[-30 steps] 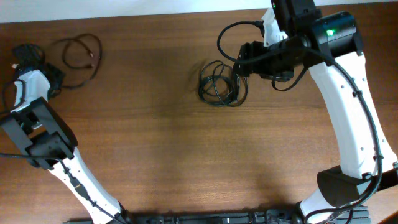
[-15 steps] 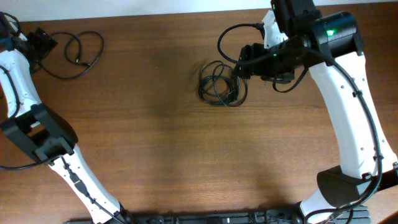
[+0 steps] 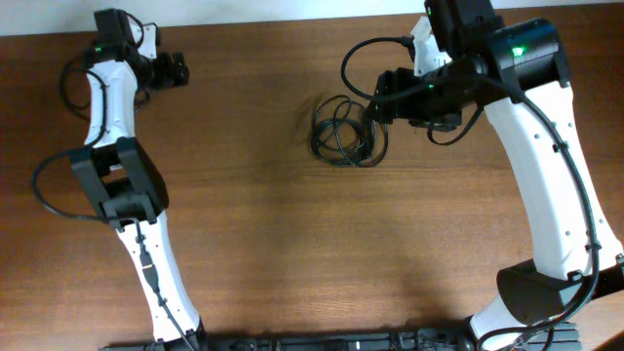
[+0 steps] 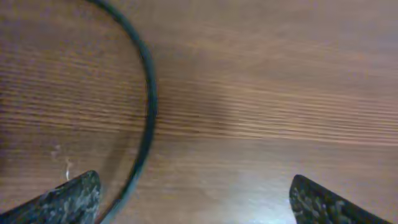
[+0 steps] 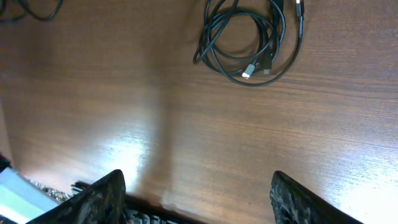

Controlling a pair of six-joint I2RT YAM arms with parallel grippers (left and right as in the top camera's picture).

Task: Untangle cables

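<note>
Filling every view, the bench (image 3: 244,244): brown wood with fine straight grain, and a pale glare patch in the right wrist view.

Right arm (image 3: 546,166): white, rising from the near right edge and bending left at the far side, with a green light lit on its upper joint.

Left arm (image 3: 107,97): white, reaching up the left side to the far left corner, with its head turned to the right.

Cables (image 3: 346,132): thin black cords wound into one loose, roughly round coil of overlapping loops, lying flat right of centre towards the far edge. How many cords make up the coil cannot be counted.

Lone cord (image 4: 148,93): a single black strand curving over the wood in the left wrist view, blurred and cut off at top and bottom, passing just beside the left-hand fingertip (touching or not, I cannot tell).

Right pincer (image 5: 202,199): spread wide with nothing between its tips. From overhead it sits at the coil's right edge, though it hangs well above the coil, not touching it.

Left pincer (image 4: 193,205): wide apart too, with the black cord between the tips, far left of the coil.

Plug ends (image 5: 247,73): small pale metallic tips at the coil's lower side, too small to make out their type.

Hard to make out: black loops beside the left arm overhead could be cord or arm wiring.
</note>
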